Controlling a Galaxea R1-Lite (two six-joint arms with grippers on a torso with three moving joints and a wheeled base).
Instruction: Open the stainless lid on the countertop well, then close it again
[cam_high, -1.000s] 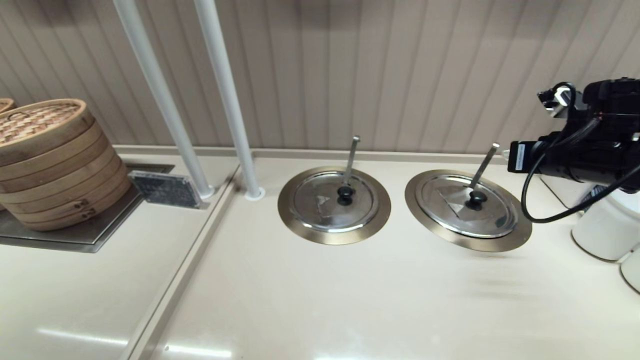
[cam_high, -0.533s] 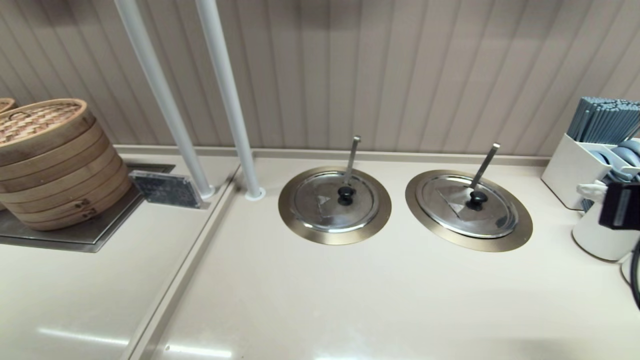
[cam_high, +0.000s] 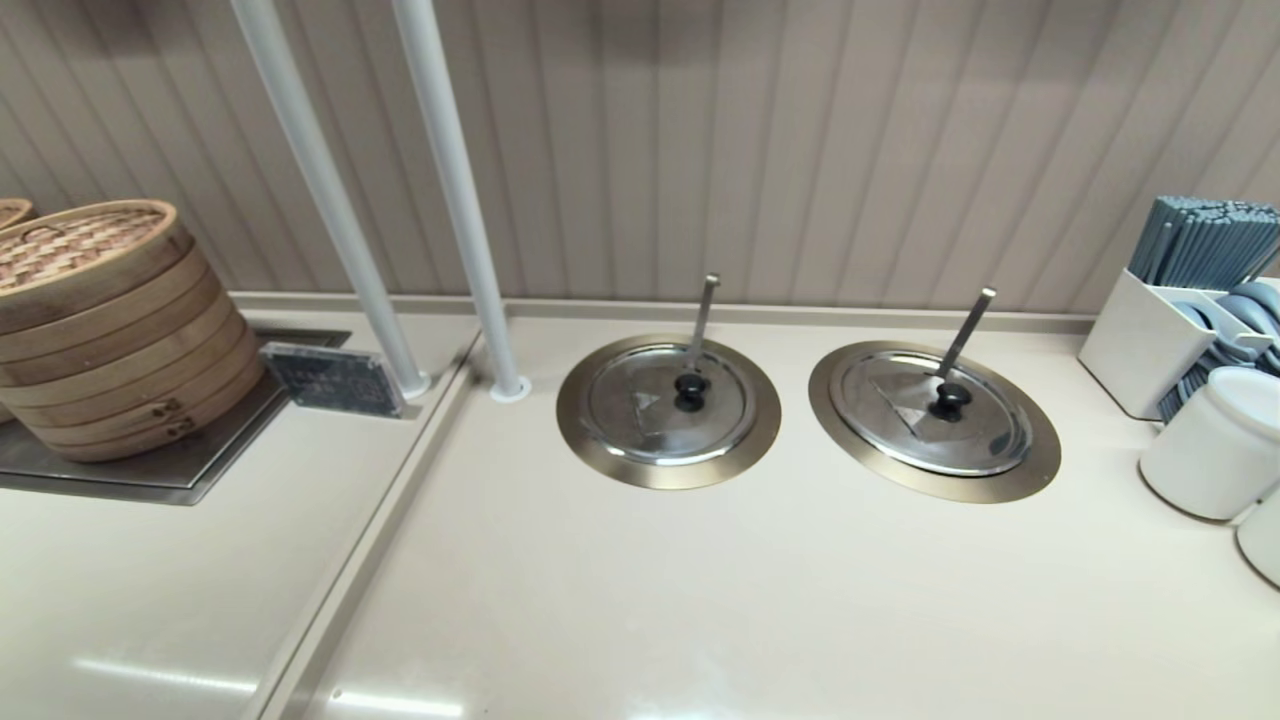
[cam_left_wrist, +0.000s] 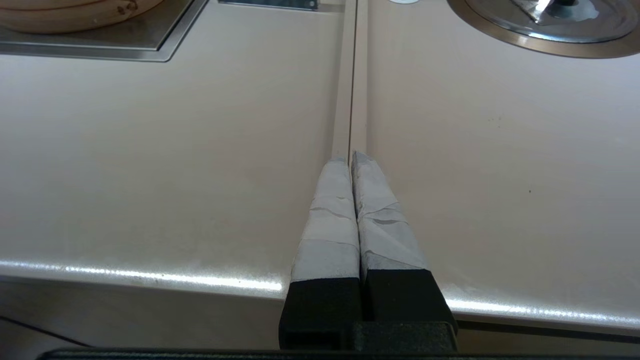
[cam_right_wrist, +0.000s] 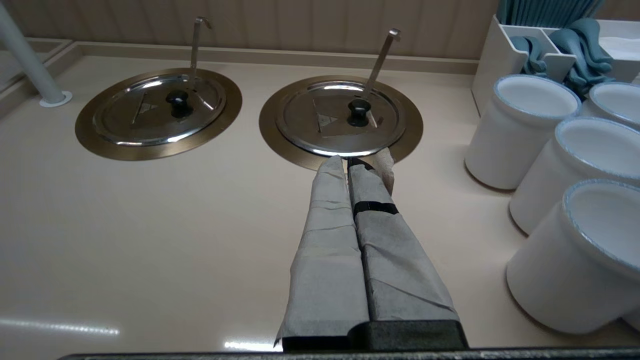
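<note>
The right gripper (cam_right_wrist: 348, 162) has its taped fingers pressed together with nothing between them; it hangs above the counter (cam_high: 700, 600), its tips near the front edge of the brass ring of the well (cam_right_wrist: 400, 150) and clear of the lid (cam_right_wrist: 330, 125). The left gripper (cam_left_wrist: 351, 157) is likewise closed and empty, parked low at the front edge of the counter over the seam (cam_left_wrist: 352, 75) that runs between the two counter sections. Neither arm shows in the head view. The lid (cam_high: 930, 425) sits flat and closed on the well (cam_high: 1040, 460), its black knob (cam_high: 949, 398) at the centre and a pale wedge panel running from the knob to the rim; a slanted ladle handle (cam_high: 968, 330) sticks out behind the knob. Just beside it on the robot's left lies the twin lid (cam_high: 665, 415), with a nearly upright handle (cam_high: 703, 315). White cups (cam_high: 1210, 450) and a white holder of grey chopsticks (cam_high: 1150, 340) stand to the right; a bamboo steamer stack (cam_high: 110, 330) stands far left, beyond two white poles (cam_high: 450, 200).
</note>
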